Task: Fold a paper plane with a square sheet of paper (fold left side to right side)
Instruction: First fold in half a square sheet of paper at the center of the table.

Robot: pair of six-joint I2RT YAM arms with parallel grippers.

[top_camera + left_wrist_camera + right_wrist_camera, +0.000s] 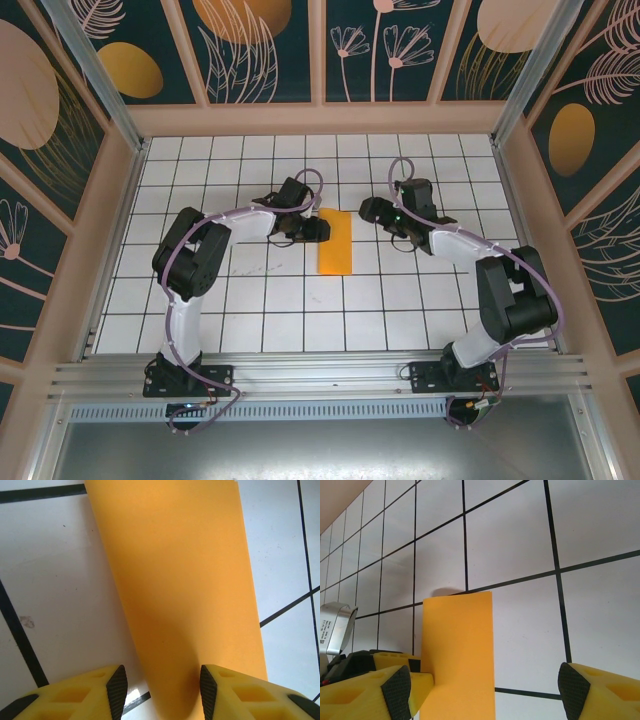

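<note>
Square sheet of paper (334, 243) | top: narrow strip | wrist: between left jaws

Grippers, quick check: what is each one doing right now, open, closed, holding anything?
Left gripper: open, jaws apart around the end of the folded paper, not clamping it.
Right gripper: open wide, holding nothing.

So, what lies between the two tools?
The far end of the orange paper, close by the left tool; bare white tile separates it from the right tool. The top view shows it.
</note>
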